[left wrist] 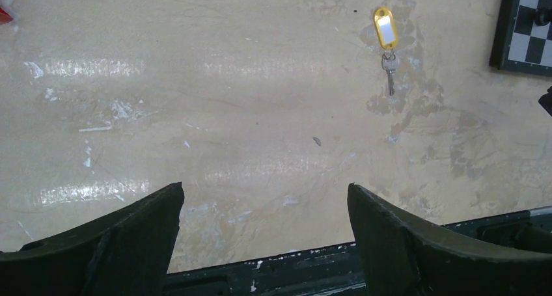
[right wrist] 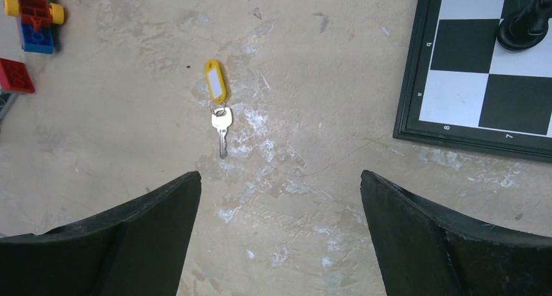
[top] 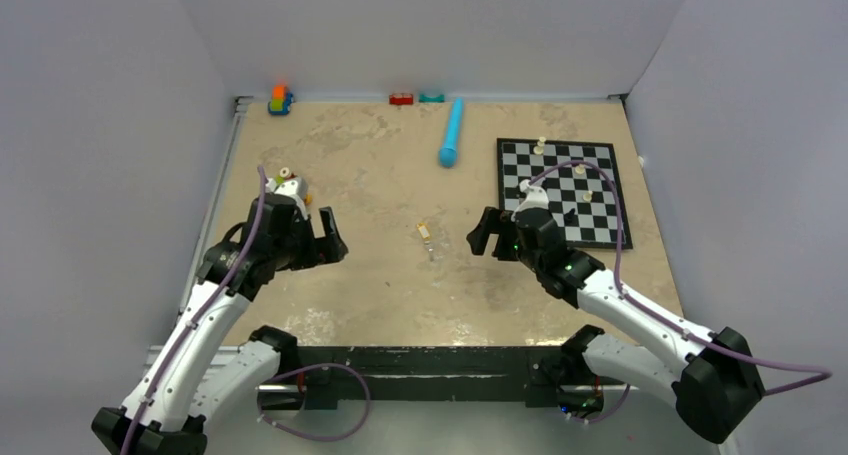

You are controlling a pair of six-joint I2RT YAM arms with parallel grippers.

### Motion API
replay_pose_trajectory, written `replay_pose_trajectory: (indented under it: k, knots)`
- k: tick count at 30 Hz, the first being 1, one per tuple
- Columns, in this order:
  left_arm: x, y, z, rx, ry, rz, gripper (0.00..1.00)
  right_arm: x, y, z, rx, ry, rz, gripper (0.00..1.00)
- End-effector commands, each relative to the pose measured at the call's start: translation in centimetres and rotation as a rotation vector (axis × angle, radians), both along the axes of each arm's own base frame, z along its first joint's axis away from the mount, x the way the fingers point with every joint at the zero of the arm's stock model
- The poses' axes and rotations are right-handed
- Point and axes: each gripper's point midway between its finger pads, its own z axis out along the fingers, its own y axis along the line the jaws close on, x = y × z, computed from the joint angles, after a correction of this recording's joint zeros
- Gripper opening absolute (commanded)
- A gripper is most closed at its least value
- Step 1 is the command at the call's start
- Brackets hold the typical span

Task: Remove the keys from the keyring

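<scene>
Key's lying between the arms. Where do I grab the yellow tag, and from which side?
Probably pinch the tag across its narrow width, mid-length, from straight above: it lies flat on the table, so only its long edges offer a grip. The right gripper is open, fingers lined up across that width. Avoid the ring end, where the key attaches.

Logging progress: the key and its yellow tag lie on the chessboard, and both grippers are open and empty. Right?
No. The key and its yellow tag lie on the bare table, beside the chessboard, not on it; the right wrist view shows this. The left gripper and right gripper are open and empty.
</scene>
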Motion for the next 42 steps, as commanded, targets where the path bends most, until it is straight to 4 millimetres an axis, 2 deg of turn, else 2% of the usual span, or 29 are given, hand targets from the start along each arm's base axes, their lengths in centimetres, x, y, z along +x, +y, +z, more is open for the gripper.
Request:
replay_pose_trajectory:
  k: [1,4,9,15,21,25,35,42]
  knots:
    - [0.3,-0.4,0.7,-0.021,-0.049,-0.02,1.0,0.6,0.4,1.4,0.029,-0.009,-0.034,0.97]
    - [0.2,-0.7,0.4,-0.028,-0.031,-0.036,1.0,0.4,0.7,1.0,0.023,0.003,-0.035,0.97]
    - [1.4,-3.5,-1.0,-0.134,-0.002,-0.102,0.97,0.4,0.9,0.5,0.024,0.012,-0.042,0.97]
    - [5.2,-6.9,-1.9,-0.192,0.005,-0.171,0.95,-0.1,1.2,0.6,0.028,0.021,-0.033,0.97]
    - [8.5,-10.5,-4.0,-0.221,0.047,-0.249,0.8,-0.4,0.4,0.8,0.022,0.011,-0.05,0.97]
    - [10.1,-12.5,-5.4,-0.209,0.063,-0.28,0.76,-0.8,0.4,0.5,0.026,0.018,-0.042,0.97]
    - [12.0,-17.9,-8.8,-0.274,0.133,-0.319,0.68,-1.0,0.3,-0.4,0.004,0.039,-0.031,0.97]
    - [12.8,-19.6,-11.3,-0.249,0.173,-0.319,0.59,-1.1,0.3,-0.1,0.012,0.032,-0.027,0.97]
